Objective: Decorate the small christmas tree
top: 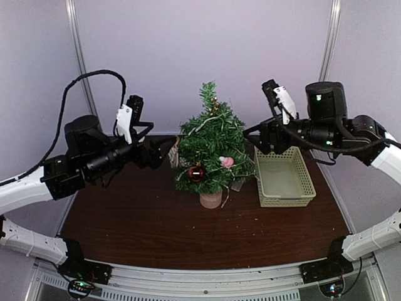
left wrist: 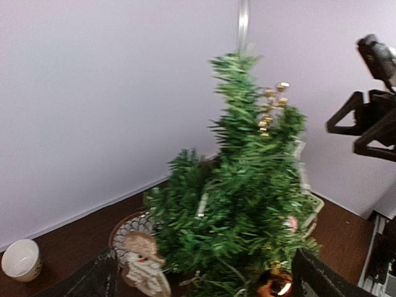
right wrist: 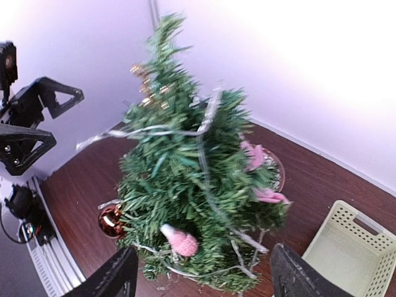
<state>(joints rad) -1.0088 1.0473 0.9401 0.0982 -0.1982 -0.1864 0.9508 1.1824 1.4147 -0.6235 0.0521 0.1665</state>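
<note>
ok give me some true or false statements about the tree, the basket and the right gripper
1. The tree lies on its side. False: it stands upright.
2. A copper ball hangs on the tree. True.
3. The basket has nothing in it. True.
4. The pink ornament lies in the basket. False: it hangs on the tree.
5. The right gripper holds an ornament. False: it is open and holds nothing.
</note>
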